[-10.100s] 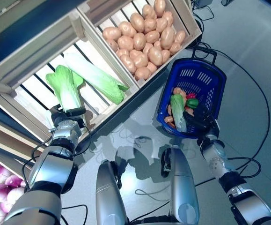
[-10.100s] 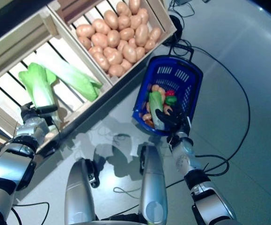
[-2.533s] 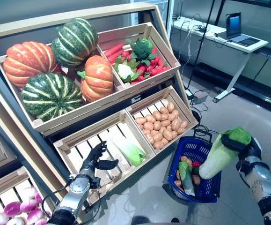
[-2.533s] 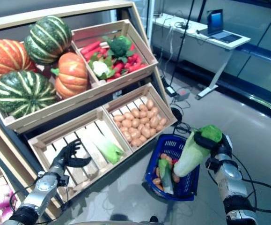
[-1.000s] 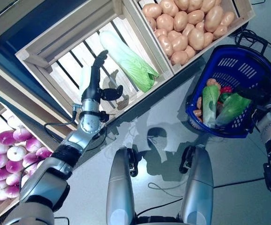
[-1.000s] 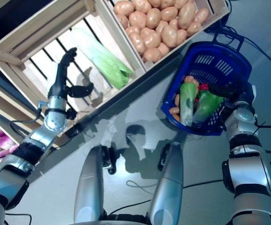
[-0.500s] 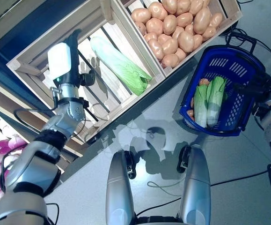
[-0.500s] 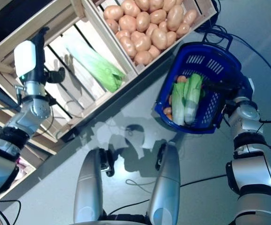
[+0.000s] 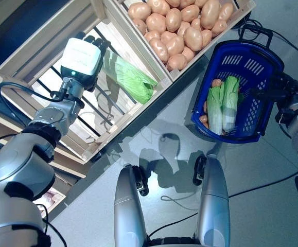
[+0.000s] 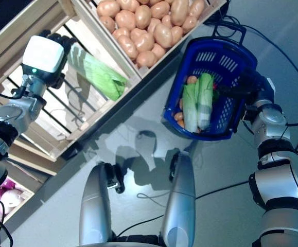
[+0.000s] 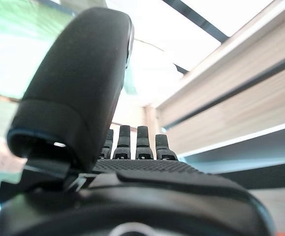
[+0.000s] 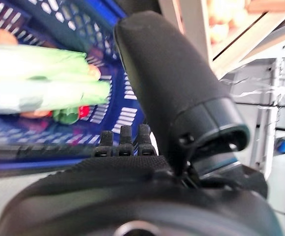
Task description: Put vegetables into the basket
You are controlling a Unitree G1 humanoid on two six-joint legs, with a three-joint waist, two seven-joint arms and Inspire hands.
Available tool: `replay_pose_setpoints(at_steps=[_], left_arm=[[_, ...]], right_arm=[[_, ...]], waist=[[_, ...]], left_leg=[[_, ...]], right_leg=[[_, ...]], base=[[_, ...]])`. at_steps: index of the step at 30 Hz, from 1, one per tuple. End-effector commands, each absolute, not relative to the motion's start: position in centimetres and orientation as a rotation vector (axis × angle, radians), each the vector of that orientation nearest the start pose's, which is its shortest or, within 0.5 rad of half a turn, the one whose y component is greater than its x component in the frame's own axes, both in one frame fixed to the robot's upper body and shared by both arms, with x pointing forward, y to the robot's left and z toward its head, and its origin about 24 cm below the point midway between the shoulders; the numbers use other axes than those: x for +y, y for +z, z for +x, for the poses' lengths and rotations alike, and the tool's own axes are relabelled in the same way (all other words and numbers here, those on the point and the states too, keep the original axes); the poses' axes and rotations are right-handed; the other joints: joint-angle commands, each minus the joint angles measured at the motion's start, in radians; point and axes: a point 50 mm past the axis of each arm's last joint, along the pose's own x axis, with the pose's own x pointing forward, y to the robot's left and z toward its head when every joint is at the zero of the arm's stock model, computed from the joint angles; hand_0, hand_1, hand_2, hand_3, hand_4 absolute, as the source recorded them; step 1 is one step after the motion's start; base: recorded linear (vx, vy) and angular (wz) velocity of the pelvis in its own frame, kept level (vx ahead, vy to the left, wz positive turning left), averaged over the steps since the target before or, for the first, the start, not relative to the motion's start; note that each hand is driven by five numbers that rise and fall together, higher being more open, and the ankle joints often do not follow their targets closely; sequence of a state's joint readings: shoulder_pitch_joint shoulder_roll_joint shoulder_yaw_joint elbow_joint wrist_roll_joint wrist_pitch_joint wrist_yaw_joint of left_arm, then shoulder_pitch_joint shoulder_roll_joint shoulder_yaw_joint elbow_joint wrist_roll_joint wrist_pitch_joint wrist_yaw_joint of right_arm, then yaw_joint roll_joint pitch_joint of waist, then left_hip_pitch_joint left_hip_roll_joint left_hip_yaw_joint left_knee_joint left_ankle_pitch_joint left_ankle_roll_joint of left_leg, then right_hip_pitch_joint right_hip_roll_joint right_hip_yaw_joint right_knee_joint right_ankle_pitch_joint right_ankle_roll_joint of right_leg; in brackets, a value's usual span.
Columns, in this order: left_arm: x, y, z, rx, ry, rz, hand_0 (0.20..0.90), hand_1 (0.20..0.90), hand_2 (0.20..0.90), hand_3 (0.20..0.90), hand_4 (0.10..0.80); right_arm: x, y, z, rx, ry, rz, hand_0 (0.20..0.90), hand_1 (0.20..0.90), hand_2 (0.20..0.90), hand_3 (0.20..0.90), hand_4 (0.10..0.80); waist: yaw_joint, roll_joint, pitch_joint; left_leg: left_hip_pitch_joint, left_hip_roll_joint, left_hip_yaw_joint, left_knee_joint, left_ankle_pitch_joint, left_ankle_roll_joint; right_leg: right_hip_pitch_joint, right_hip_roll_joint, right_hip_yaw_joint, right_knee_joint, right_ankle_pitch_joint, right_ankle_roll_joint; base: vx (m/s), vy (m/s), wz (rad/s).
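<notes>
The blue plastic basket (image 9: 266,54) stands on the floor to the right of the wooden stand. Two long pale green cabbages (image 9: 215,109) (image 9: 231,101) lie side by side in it on top of small orange, red and green vegetables (image 12: 67,114). My right hand (image 9: 285,88) is just over the basket's right rim, fingers straight, holding nothing. My left hand (image 9: 96,42) reaches into the slatted crate (image 9: 46,103), fingers (image 11: 132,142) straight, right beside a long green cabbage (image 9: 130,80) that lies there.
A crate of potatoes (image 9: 185,25) is next to the basket, at the stand's lower front. The stand's wooden front rail (image 9: 138,105) runs between my left hand and the grey floor (image 9: 272,175).
My right hand has lowered the cabbage into the basket and let it go; it now lies beside the first one. My left hand has moved across the crate toward the remaining cabbage. The camera has shifted.
</notes>
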State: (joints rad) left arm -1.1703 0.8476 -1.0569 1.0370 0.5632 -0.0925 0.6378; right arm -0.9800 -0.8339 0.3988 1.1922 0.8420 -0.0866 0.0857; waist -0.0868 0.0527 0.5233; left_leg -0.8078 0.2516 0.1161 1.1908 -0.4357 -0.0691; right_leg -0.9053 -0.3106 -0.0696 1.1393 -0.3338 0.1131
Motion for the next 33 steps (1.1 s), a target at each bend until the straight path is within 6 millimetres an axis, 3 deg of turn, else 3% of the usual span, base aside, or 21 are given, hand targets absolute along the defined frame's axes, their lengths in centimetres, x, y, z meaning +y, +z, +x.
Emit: replay_pose_setpoints(at_steps=[1, 6, 15, 25, 33], left_arm=[[28.1, 29.4, 38.5, -0.547, 0.555, 1.983, 0.9, 0.9, 0.9, 0.9, 0.8], [28.6, 30.0, 38.4, -0.512, 0.608, 1.988, 0.9, 0.9, 0.9, 0.9, 0.8], [27.4, 30.5, 38.6, -0.621, 0.625, 2.022, 0.9, 0.9, 0.9, 0.9, 0.8], [26.2, 29.7, 39.2, -0.617, 0.516, 2.08, 0.9, 0.9, 0.9, 0.9, 0.8], [23.9, 29.8, 39.5, -0.751, 0.388, 2.125, 0.9, 0.9, 0.9, 0.9, 0.8]], right_arm=[[-36.8, 23.8, 35.8, -0.2, -0.344, -0.074, 0.9, 0.9, 0.9, 0.9, 0.8], [-36.3, 24.5, 36.0, -0.214, -0.329, -0.107, 0.9, 0.9, 0.9, 0.9, 0.8], [-35.9, 24.2, 36.3, -0.23, -0.308, -0.041, 0.9, 0.9, 0.9, 0.9, 0.8], [-35.5, 24.1, 36.5, -0.24, -0.293, -0.028, 0.9, 0.9, 0.9, 0.9, 0.8], [-34.6, 24.5, 37.0, -0.253, -0.261, -0.029, 0.9, 0.9, 0.9, 0.9, 0.8]], waist=[[-0.009, -0.025, -0.023], [-0.01, -0.029, -0.006], [-0.014, -0.037, -0.003], [-0.021, -0.039, -0.003], [-0.025, -0.038, -0.003]], left_leg=[[-0.024, 0.033, -0.023, -0.056, 0.018, -0.062], [-0.062, 0.04, -0.024, -0.031, 0.011, -0.065], [-0.137, 0.046, -0.032, 0.006, -0.004, -0.073], [-0.194, 0.057, -0.044, 0.058, -0.025, -0.077], [-0.239, 0.064, -0.052, 0.092, -0.036, -0.078]], right_leg=[[0.063, -0.053, 0.024, -0.075, 0.043, 0.036], [0.025, -0.059, 0.028, -0.065, 0.055, 0.045], [-0.043, -0.066, 0.035, -0.055, 0.069, 0.057], [-0.094, -0.08, 0.045, -0.02, 0.065, 0.06], [-0.134, -0.087, 0.06, 0.004, 0.065, 0.064]], base=[[-0.036, 0.03, -0.06], [-0.052, 0.026, -0.05], [-0.037, 0.012, -0.04], [-0.003, 0.002, 0.0], [0.0, 0.0, 0.0]])
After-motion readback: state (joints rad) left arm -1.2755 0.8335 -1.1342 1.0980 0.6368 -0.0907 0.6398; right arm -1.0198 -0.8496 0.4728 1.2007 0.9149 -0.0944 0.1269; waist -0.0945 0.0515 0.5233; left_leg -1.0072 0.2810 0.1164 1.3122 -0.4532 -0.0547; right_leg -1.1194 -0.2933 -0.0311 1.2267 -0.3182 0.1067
